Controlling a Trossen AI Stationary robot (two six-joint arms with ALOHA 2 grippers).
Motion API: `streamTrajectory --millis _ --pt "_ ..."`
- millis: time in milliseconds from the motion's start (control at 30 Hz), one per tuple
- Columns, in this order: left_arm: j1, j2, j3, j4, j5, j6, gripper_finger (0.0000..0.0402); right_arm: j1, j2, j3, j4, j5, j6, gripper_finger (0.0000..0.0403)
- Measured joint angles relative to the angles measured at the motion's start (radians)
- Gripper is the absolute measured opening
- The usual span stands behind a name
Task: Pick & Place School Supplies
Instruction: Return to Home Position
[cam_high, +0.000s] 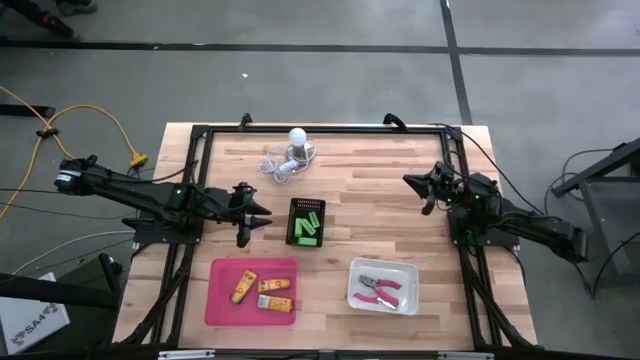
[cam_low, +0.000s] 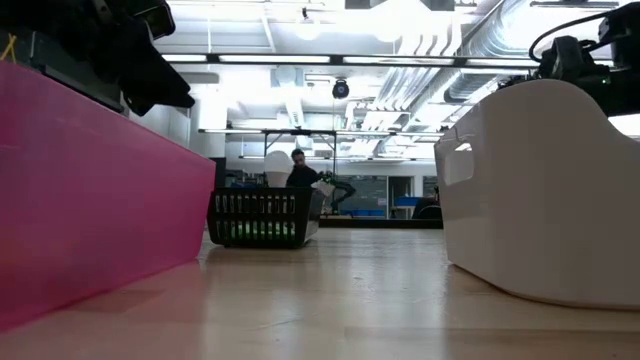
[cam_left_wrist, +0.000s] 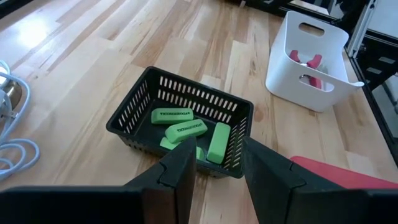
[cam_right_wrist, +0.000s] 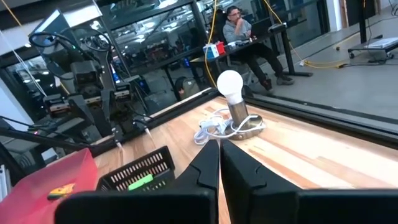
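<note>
The short green pieces lie in a black basket at mid-table; the left wrist view shows these green pieces on the basket floor. Yellow-orange pieces lie in a pink tray near the near edge. A pink-handled tool lies in a white bin. My left gripper hovers open just left of the basket, touching nothing. My right gripper is shut and held up over the table's right side, away from all items.
A white bulb with a coiled pale cord stands near the far edge. A black frame runs round the table. A person sits at a desk beyond the far edge. Bare wood lies between the basket and the right arm.
</note>
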Motion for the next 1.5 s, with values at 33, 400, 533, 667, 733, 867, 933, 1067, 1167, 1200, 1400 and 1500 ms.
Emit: streamTrajectory --millis 33,400,533,667,733,867,933,1067,1167,1200,1400,1500 --pt "0.000 0.000 0.000 0.000 0.000 0.000 0.0124 0.000 0.000 0.000 -0.004 0.000 -0.001 0.0003" --pt "0.000 0.000 0.000 0.000 0.001 0.000 0.0124 0.000 -0.014 0.000 -0.095 0.018 -0.019 0.0003" --pt "0.000 0.000 0.000 0.000 0.008 0.000 0.0124 0.000 -0.015 0.000 -0.096 0.019 -0.030 0.0003" --pt "0.000 0.000 0.000 0.000 0.016 0.000 0.0124 0.000 -0.015 0.000 -0.099 0.019 -0.036 0.0003" --pt "0.000 0.000 0.000 0.000 0.016 0.000 0.0124 0.000 -0.014 0.000 -0.101 0.019 -0.033 0.0003" --pt "0.000 0.000 0.000 0.004 0.016 0.000 0.0124 0.000 -0.014 0.000 -0.102 0.020 -0.032 0.0003" --pt "0.000 0.000 0.000 0.004 0.016 0.000 0.0124 0.000 -0.014 0.000 -0.103 0.020 -0.034 0.0003" --pt "0.000 0.000 0.000 0.004 0.016 0.000 0.0124 0.000 -0.014 0.000 -0.103 0.020 -0.037 0.0003" --pt "0.000 0.000 0.000 0.004 0.016 0.020 0.0124 0.000 -0.014 0.000 -0.099 0.019 -0.037 0.0003" --pt "0.000 0.000 0.000 0.004 0.016 0.025 0.0124 0.000 -0.014 0.000 -0.098 0.019 -0.037 0.0003" --pt "0.000 0.000 0.000 0.003 0.016 0.086 0.0124 0.000 -0.014 -0.001 -0.097 0.021 -0.037 0.0003" --pt "0.002 0.000 0.000 0.004 0.013 0.140 0.0124 0.000 -0.014 -0.001 -0.096 0.021 -0.037 0.0003"
